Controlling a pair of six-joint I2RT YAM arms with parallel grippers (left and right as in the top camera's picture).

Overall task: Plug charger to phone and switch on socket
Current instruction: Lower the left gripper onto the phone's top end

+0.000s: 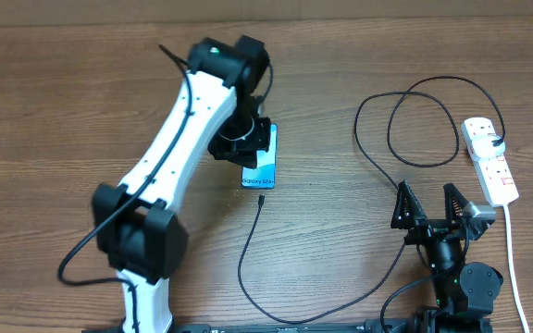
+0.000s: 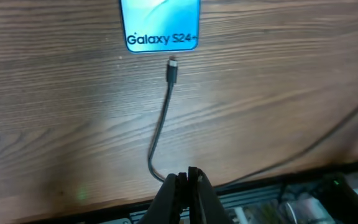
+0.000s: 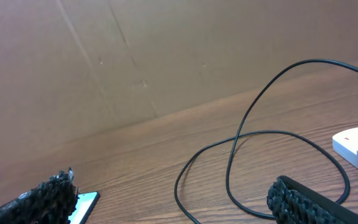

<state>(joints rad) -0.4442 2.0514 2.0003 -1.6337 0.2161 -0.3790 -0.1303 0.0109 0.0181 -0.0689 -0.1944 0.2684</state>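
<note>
The left claw (image 2: 186,174) is hanging clenched over the wooden surface (image 2: 55,124), its fingers (image 2: 178,194) pressing together with nothing between them. Straight ahead of its tips the phone (image 2: 160,25) is lying flat, its blue-white screen showing Galaxy S24+ at the end nearest the claw. The charger (image 2: 172,70) is resting with its connector tip between claw and phone, pointing at the phone's near edge and stopping just short of it, unplugged. From that tip it is running back toward the claw, passing beneath the clenched fingers and trailing off to the claw's right. From overhead it is sweeping along the near edge of the surface, rising beside the right claw (image 1: 427,196), close to its left finger, and curling into loops beyond that claw's tips. The right claw is standing released, fingers spread wide and grasping nothing, the loops showing between them in the wrist view. To this claw's right and slightly ahead, the socket (image 1: 489,159) is lying lengthwise, apart from the fingers, a white plug (image 1: 498,141) sitting in its far end. Whether it is switched on, I cannot tell. A white cord (image 1: 513,264) is leaving the socket's near end and running back past the claw's right side
</note>
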